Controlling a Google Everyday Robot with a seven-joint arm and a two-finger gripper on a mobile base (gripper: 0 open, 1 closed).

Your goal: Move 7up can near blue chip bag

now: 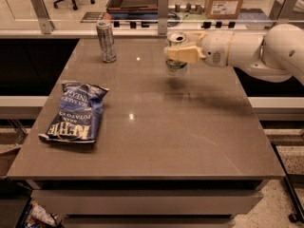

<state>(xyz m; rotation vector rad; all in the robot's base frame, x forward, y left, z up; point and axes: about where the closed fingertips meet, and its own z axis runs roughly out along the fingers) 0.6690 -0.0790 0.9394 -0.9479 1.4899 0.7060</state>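
Observation:
The 7up can [176, 66], white with green markings and a silver top, is held in my gripper [181, 52] at the far middle of the table. It hangs a little above the tabletop. My white arm [256, 51] reaches in from the right, and the cream fingers [183, 55] are shut around the can's upper half. The blue chip bag [73, 111], crinkled dark blue with white lettering, lies flat near the left edge of the table, well to the left of and nearer than the can.
A taller slim silver-grey can [106, 41] stands at the far left of the table [156, 137]. A glass partition with metal posts [163, 11] runs behind the table. A cardboard box [226, 0] sits beyond it.

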